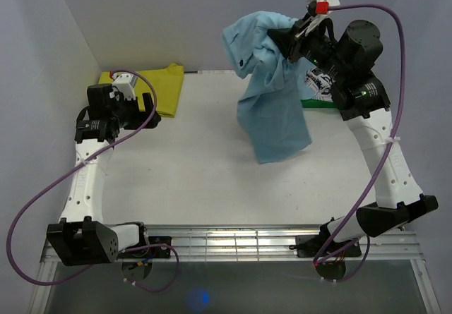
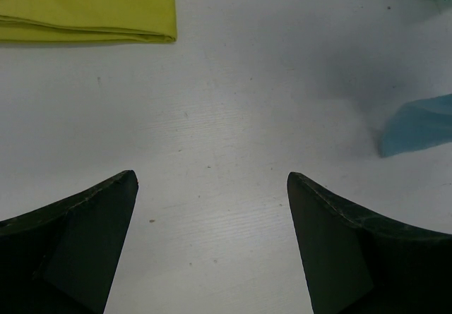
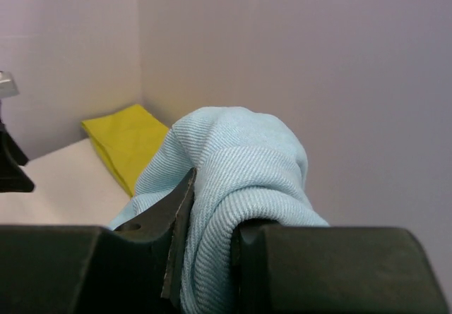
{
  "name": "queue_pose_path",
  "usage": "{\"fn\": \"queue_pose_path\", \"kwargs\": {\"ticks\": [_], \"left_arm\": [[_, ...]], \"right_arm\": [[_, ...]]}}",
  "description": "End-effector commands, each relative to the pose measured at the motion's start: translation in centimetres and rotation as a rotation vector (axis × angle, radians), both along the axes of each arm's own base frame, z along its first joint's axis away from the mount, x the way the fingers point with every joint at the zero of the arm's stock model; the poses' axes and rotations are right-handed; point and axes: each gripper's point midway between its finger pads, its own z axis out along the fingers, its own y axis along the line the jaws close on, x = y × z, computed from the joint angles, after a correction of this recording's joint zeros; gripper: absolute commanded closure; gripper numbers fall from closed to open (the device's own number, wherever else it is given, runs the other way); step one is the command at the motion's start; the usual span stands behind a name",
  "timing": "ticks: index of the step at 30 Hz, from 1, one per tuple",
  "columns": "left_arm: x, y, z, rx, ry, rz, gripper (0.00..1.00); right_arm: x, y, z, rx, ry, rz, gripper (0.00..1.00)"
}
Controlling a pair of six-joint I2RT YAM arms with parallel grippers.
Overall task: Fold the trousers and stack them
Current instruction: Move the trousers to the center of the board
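The trousers (image 1: pixel 272 95) hang in a bunched light blue drape from my right hand (image 1: pixel 293 40), which is clamped narrow on a thick fold at their top; from the right wrist view the cloth bulges up between and over the two fingers. So the garment lies straight below that hand, its long axis running down from the grip toward the desk (image 1: pixel 205 180), with the loose lower end low near the surface; I cannot tell whether it touches. That free end is what I judge the next move turns on: it sits below and slightly to the inside of the right hand, on the side facing my other arm. My left hand (image 2: pixel 212 180) is spread wide and holds nothing, well above bare desk, well apart from the drape; a blue corner shows ahead of it and off to its right. It is the only hand free to reach the hanging end. Just beyond the left hand, to its left, lies a folded yellow garment (image 1: pixel 161 85). Beside the right arm, partly hidden, sits a printed garment (image 1: pixel 318 88).
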Motion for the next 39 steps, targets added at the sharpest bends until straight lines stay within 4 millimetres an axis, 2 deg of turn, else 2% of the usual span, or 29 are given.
{"fn": "queue_pose_path", "kwargs": {"ticks": [1,3,4,5,7,8,10,12,14,17,18,19,20,21,22,23,24,25,26,27,29,30,31,33,34,35,37,38,39], "left_arm": [[-0.8,-1.1,3.5,-0.066,-0.081,-0.028,0.02],[-1.2,-1.8,4.0,-0.091,-0.090,-0.053,0.02],[-1.5,-2.1,4.3,-0.102,-0.101,-0.070,0.02],[-1.7,-2.4,4.7,-0.111,-0.113,-0.088,0.02],[-2.0,-3.0,4.9,-0.129,-0.134,-0.120,0.02],[-2.2,-3.1,5.3,-0.139,-0.147,-0.116,0.02],[-2.2,-3.2,5.3,-0.149,-0.153,-0.111,0.02],[-2.1,-3.2,5.4,-0.164,-0.149,-0.106,0.02],[-1.8,-3.1,5.3,-0.170,-0.144,-0.116,0.02],[-1.8,-3.9,5.3,-0.173,-0.143,-0.181,0.02],[-1.8,-4.1,5.0,-0.167,-0.143,-0.214,0.02],[-1.9,-4.4,4.9,-0.171,-0.144,-0.240,0.02],[-2.2,-5.1,4.6,-0.192,-0.134,-0.285,0.02],[-2.2,-5.3,4.1,-0.194,-0.127,-0.307,0.02],[-2.4,-5.5,3.6,-0.200,-0.114,-0.323,0.02],[-2.9,-6.1,2.9,-0.227,-0.088,-0.355,0.02],[-3.0,-6.3,2.3,-0.204,-0.096,-0.399,0.02],[-3.1,-6.5,1.3,-0.211,-0.066,-0.419,0.02],[-3.2,-6.7,0.6,-0.213,-0.048,-0.437,0.02],[-3.2,-6.9,0.2,-0.207,-0.041,-0.453,0.02],[-2.8,-7.4,-1.2,-0.175,-0.010,-0.491,0.02],[-2.3,-7.3,-1.5,-0.140,-0.003,-0.487,0.02],[-2.7,-9.0,-2.1,-0.116,0.022,-0.538,0.02],[-2.4,-10.4,-4.2,-0.055,0.079,-0.588,0.02],[-2.6,-11.7,-4.8,-0.019,0.096,-0.622,0.02],[-2.4,-12.3,-5.8,-0.009,0.123,-0.638,0.02],[-2.2,-13.8,-6.6,-0.008,0.137,-0.667,0.02],[-2.0,-14.2,-7.1,-0.005,0.151,-0.674,0.02],[-2.0,-15.2,-8.5,0.001,0.187,-0.702,0.02]], "right_arm": [[-4.5,1.4,10.5,0.204,-0.298,0.074,0.92],[-5.2,2.6,11.8,0.262,-0.304,0.116,0.92],[-5.2,4.1,11.8,0.286,-0.282,0.157,0.92],[-6.3,4.2,13.8,0.337,-0.317,0.190,0.92],[-6.6,5.7,14.5,0.384,-0.311,0.247,0.92],[-7.5,5.7,15.8,0.419,-0.342,0.273,0.92],[-7.9,7.3,15.9,0.445,-0.324,0.326,0.92],[-8.3,7.9,15.9,0.462,-0.308,0.359,0.92],[-8.1,7.9,14.8,0.461,-0.264,0.351,0.92],[-7.1,6.6,9.8,0.385,-0.181,0.246,0.92],[-8.7,4.4,9.7,0.378,-0.205,0.211,0.92],[-6.7,4.9,4.0,0.287,-0.123,0.163,0.92],[-6.4,4.0,1.7,0.256,-0.082,0.121,0.92],[-7.1,1.5,0.9,0.246,-0.081,0.056,0.92],[-5.8,1.4,-5.7,0.151,0.037,0.025,0.91],[-5.7,0.3,-8.6,0.065,0.036,-0.008,0.82],[-6.1,-1.9,-10.5,0.023,0.040,-0.063,0.60],[-5.6,-2.8,-17.5,-0.085,0.172,-0.091,0.48],[-5.6,-4.2,-20.2,-0.184,0.185,-0.118,0.37],[-5.4,-6.4,-22.0,-0.234,0.212,-0.176,0.20],[-5.4,-9.2,-26.4,-0.364,0.295,-0.228,0.07],[-4.8,-11.4,-27.1,-0.381,0.325,-0.288,0.02],[-4.5,-12.4,-27.3,-0.397,0.338,-0.310,0.02],[-3.3,-14.5,-27.1,-0.423,0.367,-0.371,0.07],[-2.9,-14.9,-26.9,-0.427,0.379,-0.376,0.08],[-2.6,-14.9,-25.8,-0.426,0.377,-0.363,0.08],[-1.2,-14.6,-27.0,-0.443,0.453,-0.327,0.07],[-1.2,-13.4,-27.4,-0.437,0.483,-0.249,0.07],[-0.9,-12.7,-28.9,-0.454,0.568,-0.193,0.06]]}}
